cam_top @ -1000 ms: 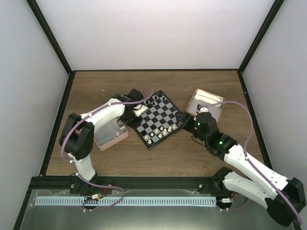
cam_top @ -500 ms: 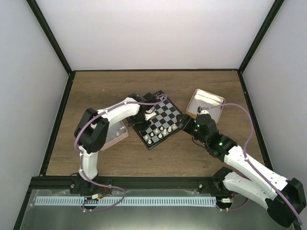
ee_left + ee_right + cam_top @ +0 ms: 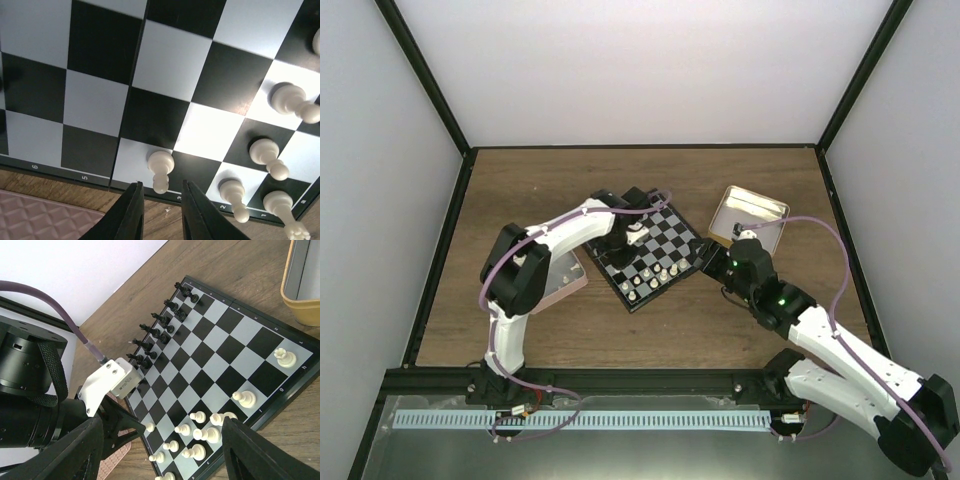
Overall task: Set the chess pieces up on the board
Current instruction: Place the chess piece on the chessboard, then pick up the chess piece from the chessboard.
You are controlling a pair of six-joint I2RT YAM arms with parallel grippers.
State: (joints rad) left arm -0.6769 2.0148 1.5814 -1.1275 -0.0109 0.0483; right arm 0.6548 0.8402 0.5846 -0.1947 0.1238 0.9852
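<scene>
Clearance around one cream pawn (image 3: 161,170) is what the next move depends on. It stands on a light square at the edge of the board (image 3: 100,50), straight ahead of the left gripper (image 3: 160,200), with its head level with the two fingertips (image 3: 134,200). The jaws are parted only narrowly. A sliver of space shows on each side of the pawn's head, so it looks to be standing free rather than pinched. The pawn's long axis runs up toward the wrist, in line with the fingers. By my judgement, the safe withdrawal is straight back along that axis, since any sideways drift would clip the head and tip the pawn over. More cream chess pieces (image 3: 287,100) stand off to one side of this gripper, on the same end of the board and near but not touching the pawn. On the other side, a pink tin (image 3: 45,220) lies just past the board's rim. The left arm is plainly nearer to the pawn. The right gripper (image 3: 165,445) hangs with its jaws spread wide and empty. It is well apart from the pawn, which lies off to its left at the end of the cluster of cream pieces. The black pieces (image 3: 160,320) are ranked at the board's far end, and a gold tin (image 3: 302,285) sits off to its right.
</scene>
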